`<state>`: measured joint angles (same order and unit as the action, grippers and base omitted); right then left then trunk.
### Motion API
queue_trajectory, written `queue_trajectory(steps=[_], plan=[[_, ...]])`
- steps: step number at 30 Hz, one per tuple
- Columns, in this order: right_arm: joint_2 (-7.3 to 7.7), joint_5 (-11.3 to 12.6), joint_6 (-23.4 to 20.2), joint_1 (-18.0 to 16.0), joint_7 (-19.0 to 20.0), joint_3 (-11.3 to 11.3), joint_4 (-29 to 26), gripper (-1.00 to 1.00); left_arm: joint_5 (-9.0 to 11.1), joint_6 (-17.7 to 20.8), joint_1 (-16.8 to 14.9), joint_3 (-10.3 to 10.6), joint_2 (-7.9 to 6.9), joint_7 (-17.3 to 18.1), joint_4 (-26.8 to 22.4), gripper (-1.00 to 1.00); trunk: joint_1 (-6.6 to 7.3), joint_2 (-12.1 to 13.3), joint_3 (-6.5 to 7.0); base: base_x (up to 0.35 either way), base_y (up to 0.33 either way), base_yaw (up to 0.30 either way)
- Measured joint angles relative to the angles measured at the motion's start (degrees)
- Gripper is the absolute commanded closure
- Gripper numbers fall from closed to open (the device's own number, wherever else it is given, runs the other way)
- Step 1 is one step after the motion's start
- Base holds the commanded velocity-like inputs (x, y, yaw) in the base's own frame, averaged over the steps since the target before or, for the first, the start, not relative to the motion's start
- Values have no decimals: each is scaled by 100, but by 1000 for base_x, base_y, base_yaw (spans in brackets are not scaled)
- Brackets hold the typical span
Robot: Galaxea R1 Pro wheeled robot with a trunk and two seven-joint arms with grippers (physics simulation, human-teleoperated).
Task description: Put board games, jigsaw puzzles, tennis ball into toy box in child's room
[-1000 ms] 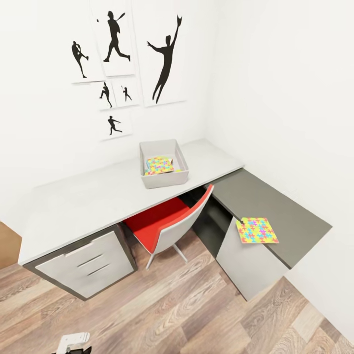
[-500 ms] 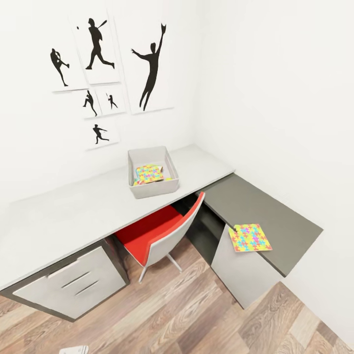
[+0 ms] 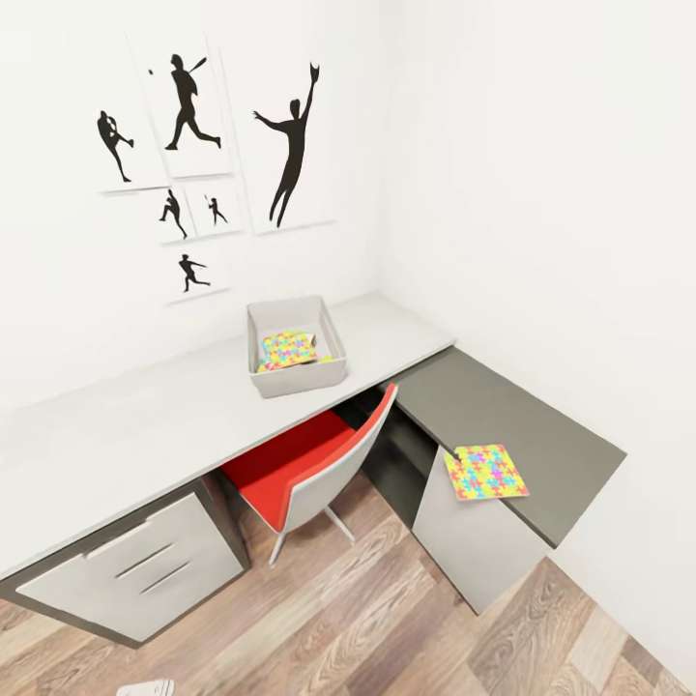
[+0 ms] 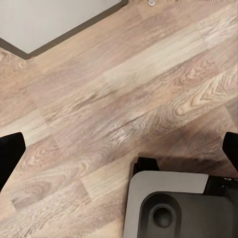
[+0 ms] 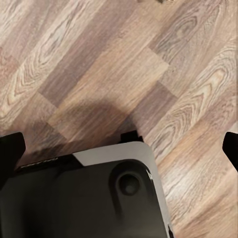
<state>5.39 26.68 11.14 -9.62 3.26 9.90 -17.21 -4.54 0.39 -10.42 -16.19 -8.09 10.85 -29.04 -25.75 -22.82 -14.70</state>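
**One puzzle boxed, one on the cabinet**

At frame centre the toy box [image 3: 295,360] sits on the table [image 3: 145,416], a jigsaw puzzle [image 3: 287,349] inside it. The second jigsaw puzzle [image 3: 485,472] lies at right on the dark cabinet top [image 3: 522,425]. A red chair [image 3: 309,469] stands below. Both wrist views show wood floor [image 4: 119,89], each gripper's fingertips wide apart at the picture edges, holding nothing.

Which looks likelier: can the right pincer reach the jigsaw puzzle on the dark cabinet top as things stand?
Probably not yet. The jigsaw puzzle lies unobstructed on the cabinet top, but the right pincer hangs low over the floor.
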Motion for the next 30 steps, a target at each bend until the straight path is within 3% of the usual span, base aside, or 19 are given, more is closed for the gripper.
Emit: queue_trajectory(steps=[7, 30], plan=[[-78, -1, 92, 0, -52, 4, 6, -100, 1, 1, 0, 4, -10, 0, 7, -100, 0, 0, 65, 0, 0, -3], [-91, 4, 116, 0, -64, 3, 18, -100, -15, -3, 0, 5, -6, 0, 16, -100, 0, 0, 280, 0, 0, 0]])
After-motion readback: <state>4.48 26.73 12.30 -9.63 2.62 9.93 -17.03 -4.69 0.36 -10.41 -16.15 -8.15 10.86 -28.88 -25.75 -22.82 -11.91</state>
